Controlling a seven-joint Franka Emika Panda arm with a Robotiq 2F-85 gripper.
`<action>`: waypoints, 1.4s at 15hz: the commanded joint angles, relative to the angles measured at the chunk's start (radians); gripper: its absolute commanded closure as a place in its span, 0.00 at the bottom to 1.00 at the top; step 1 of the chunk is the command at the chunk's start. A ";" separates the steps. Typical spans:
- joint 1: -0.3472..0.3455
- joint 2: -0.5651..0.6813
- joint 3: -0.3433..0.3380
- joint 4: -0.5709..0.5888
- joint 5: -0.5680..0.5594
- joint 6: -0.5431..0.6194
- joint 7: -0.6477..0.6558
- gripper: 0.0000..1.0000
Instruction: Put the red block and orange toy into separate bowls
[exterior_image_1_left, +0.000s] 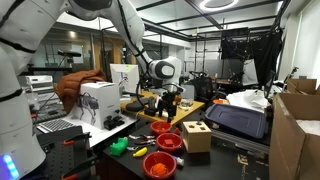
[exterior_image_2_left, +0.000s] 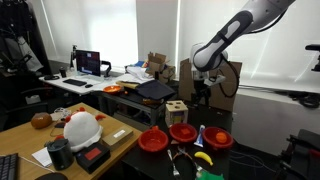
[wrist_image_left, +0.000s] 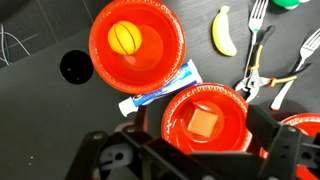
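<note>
Wrist view, round red plastic bowls (wrist_image_left: 155, 65): three
Rounded orange toy (wrist_image_left: 126, 38): one, in the upper-left bowl
Square red block (wrist_image_left: 205, 122): one, in the middle bowl
Pincer (wrist_image_left: 197, 150): spread wide, empty

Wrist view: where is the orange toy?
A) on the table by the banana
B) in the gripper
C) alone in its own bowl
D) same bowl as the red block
C: the orange toy lies by itself in the upper red bowl, while the red block sits in a different bowl below it.
</note>
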 joint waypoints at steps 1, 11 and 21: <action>-0.047 -0.153 0.027 -0.155 0.063 0.049 -0.093 0.00; -0.065 -0.397 0.030 -0.301 0.136 0.051 -0.268 0.00; -0.015 -0.701 0.015 -0.422 0.090 -0.120 -0.228 0.00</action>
